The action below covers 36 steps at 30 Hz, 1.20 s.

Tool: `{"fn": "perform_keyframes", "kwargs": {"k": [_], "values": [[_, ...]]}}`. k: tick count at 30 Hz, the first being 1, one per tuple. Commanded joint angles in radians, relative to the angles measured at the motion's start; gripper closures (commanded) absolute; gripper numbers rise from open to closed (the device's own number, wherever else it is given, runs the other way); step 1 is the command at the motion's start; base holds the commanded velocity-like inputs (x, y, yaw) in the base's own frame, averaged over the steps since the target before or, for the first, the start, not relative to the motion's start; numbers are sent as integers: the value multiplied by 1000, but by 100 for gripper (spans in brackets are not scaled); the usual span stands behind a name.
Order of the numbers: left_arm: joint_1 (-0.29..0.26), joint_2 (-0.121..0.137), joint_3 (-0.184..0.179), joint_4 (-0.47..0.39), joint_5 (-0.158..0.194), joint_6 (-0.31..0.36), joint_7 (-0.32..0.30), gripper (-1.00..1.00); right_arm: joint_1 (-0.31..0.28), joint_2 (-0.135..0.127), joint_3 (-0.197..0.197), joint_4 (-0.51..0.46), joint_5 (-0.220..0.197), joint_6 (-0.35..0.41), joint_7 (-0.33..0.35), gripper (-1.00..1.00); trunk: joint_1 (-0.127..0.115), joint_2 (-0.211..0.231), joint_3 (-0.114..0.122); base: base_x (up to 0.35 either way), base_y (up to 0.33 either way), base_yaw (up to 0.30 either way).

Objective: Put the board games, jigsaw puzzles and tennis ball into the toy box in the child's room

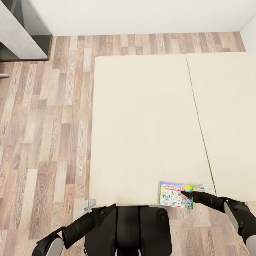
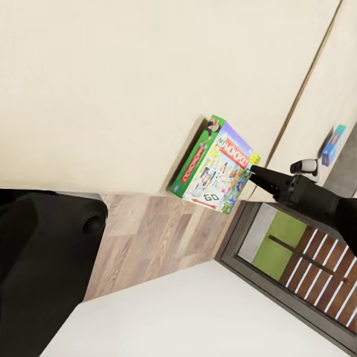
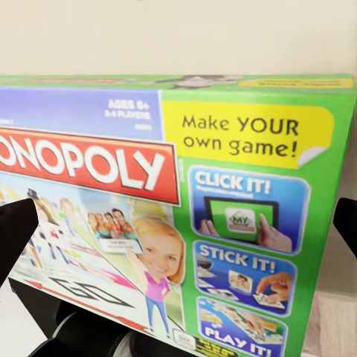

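The green MONOPOLY board game (image 1: 174, 193) lies at the near edge of the bed (image 1: 142, 117), one side slightly past the beige mattress. My right gripper (image 1: 185, 195) reaches in from the right, its tip at the box's right edge. In the right wrist view the box (image 3: 186, 208) sits very close between the gripper's (image 3: 182, 223) two black fingers, which stand wide apart and open. The left wrist view shows the box (image 2: 216, 171) tilted at the mattress (image 2: 111, 74) edge with the right gripper (image 2: 251, 175) touching its corner. My left arm (image 1: 81, 227) is folded beside the trunk.
Wood floor (image 1: 46, 142) runs left of the bed. A dark grey piece of furniture (image 1: 21, 32) stands at the far left by the white wall. A seam (image 1: 195, 117) splits the two mattresses. A small blue box (image 2: 334, 145) shows far off by the second mattress.
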Motion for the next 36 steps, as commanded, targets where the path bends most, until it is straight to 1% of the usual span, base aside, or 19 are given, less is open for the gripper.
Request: {"fn": "perform_keyframes", "kwargs": {"k": [1,8,22,36], "values": [[0,0,1,-1,6,7,0,-100,0,0,-1,0,-9,9,1,-100,1,-1,-1,0,0,0],[0,0,1,-1,6,7,-1,-100,0,1,-1,0,-9,9,1,-100,1,-1,-1,0,69,0],[0,0,2,-2,6,7,0,-100,0,0,-1,0,-9,10,2,-100,1,-1,-1,0,194,0],[0,0,2,-2,6,7,0,-100,0,0,-1,-2,-9,11,3,-100,1,-1,-1,0,38,0]]}}
